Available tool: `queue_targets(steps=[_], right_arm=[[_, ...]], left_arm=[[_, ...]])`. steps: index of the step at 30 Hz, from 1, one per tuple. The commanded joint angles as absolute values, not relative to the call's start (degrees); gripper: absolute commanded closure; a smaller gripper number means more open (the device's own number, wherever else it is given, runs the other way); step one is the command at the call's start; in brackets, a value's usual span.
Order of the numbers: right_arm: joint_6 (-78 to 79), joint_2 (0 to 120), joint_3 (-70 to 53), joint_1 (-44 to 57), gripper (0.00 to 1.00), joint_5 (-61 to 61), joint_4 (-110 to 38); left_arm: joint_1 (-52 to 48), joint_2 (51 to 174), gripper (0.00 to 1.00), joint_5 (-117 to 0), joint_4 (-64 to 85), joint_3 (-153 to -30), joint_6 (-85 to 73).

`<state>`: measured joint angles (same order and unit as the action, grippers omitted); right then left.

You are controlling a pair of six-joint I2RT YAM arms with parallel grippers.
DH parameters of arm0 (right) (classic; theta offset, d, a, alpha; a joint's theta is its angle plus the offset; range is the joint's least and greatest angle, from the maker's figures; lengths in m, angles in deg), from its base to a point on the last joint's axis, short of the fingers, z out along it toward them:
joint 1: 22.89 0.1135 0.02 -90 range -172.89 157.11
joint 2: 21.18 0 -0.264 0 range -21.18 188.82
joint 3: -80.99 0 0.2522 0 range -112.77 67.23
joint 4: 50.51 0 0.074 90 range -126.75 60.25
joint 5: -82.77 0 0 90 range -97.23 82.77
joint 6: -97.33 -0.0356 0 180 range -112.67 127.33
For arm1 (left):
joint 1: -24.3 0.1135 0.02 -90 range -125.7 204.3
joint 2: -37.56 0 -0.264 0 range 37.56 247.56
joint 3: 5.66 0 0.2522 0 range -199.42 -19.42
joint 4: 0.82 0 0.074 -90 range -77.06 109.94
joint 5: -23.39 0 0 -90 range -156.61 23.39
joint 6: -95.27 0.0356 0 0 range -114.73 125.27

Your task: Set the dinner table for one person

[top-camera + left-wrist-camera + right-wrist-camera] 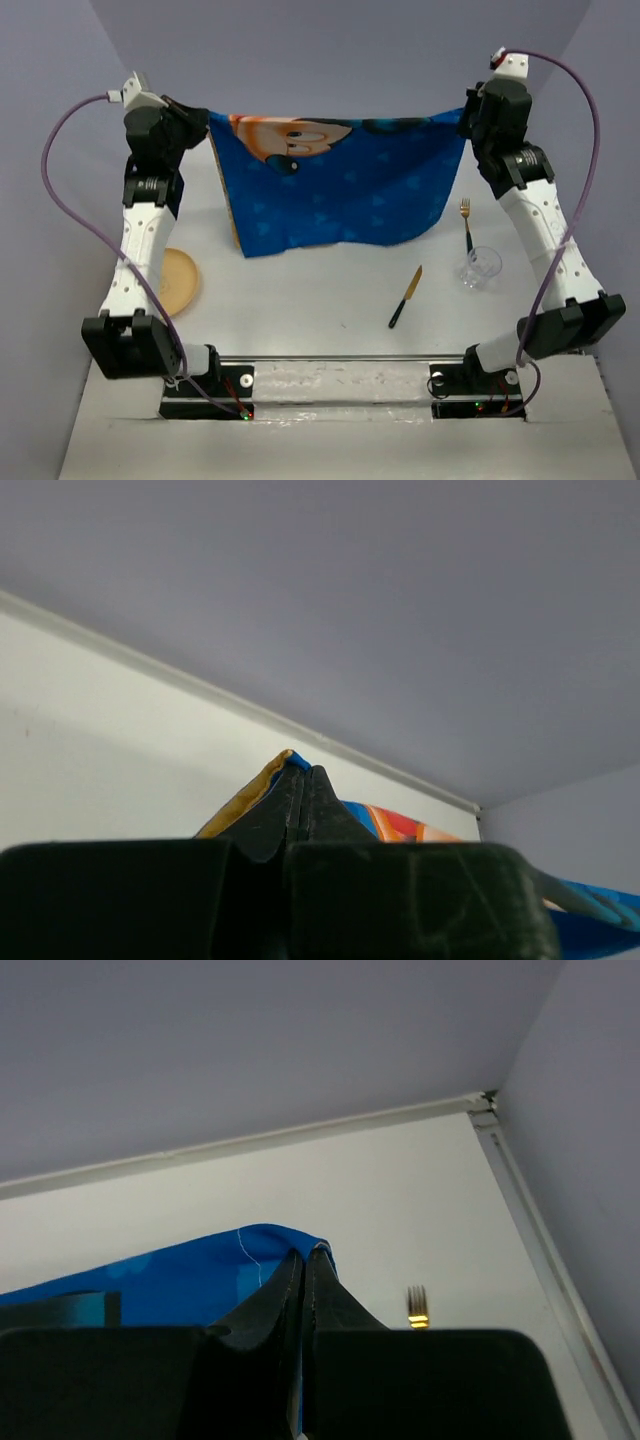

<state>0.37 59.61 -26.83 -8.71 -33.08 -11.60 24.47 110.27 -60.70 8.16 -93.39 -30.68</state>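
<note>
two arms hold the blue mickey-print cloth placemat (340,185) up by its top corners, spread between them like a banner over the 12 o'clock half of the dinner table (300,300). the left gripper (207,120) pinches the corner at about 10 o'clock. in the left wrist view its jaws are pressed tight together with a tip of blue cloth and its yellow-orange underside poking out above them. the right gripper (464,118) pinches the opposite corner at about 2 o'clock. its wrist view shows the same narrow clamp, with a blue hemmed edge coming out on the left of the black fingertips.

the placemat hangs printed side toward the arm bases, a cartoon face across its top edge, and its bottom edge sags lower on the left than on the right. whether that lower edge touches the tabletop cannot be told.

the dinner table is the big white surface with a thin metal rim that fills the middle of the overhead view, beneath the cloth and around every item. on it, a round tan plate (180,278) lies at 8 o'clock, partly behind the left arm. a knife (406,297) with a dark handle and gold blade lies slanted at about 4 o'clock. a gold fork (465,222) lies at 3 o'clock, tines toward 12, with a clear glass (481,267) just beside its handle end.
</note>
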Motion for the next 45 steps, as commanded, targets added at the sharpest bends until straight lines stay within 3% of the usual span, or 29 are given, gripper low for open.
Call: queue_targets(steps=[1, 4, 7, 8, 14, 22, 30, 45], right_arm=[[0.2, 66.0, -45.0, -12.2, 1.00, -26.0, -14.0], [0.1, 68.3, -51.2, -13.6, 1.00, -25.3, -11.6], [-2.4, 65.9, -46.7, -13.6, 1.00, -23.0, -11.7], [-4.4, 63.2, -40.0, -13.6, 1.00, -22.4, -13.2], [-11.3, 53.3, -7.4, -13.6, 1.00, -18.6, -24.5], [-17.6, 52.6, 19.8, -13.6, 1.00, -16.0, -34.6], [-20.4, 55.9, 28.8, -13.6, 1.00, -11.6, -38.3], [-25.8, 50.0, 37.6, -13.6, 1.00, -12.4, -36.9]], left_arm=[[28.3, 117.3, 1.00, -52.0, 7.5, -110.7, -32.9], [28.8, 120.8, 1.00, -50.4, 10.6, -118.5, -31.7], [28.9, 118.9, 1.00, -49.8, 9.3, -114.7, -32.5], [29.0, 117.9, 1.00, -49.2, 6.7, -112.2, -33.0], [30.0, 108.6, 1.00, -48.6, -2.2, -88.6, -36.1], [31.0, 102.0, 1.00, -51.6, -17.8, -52.0, -41.2], [31.8, 100.8, 1.00, -53.6, -26.2, -35.0, -42.5], [32.2, 96.3, 1.00, -56.0, -24.5, -28.3, -39.3]])
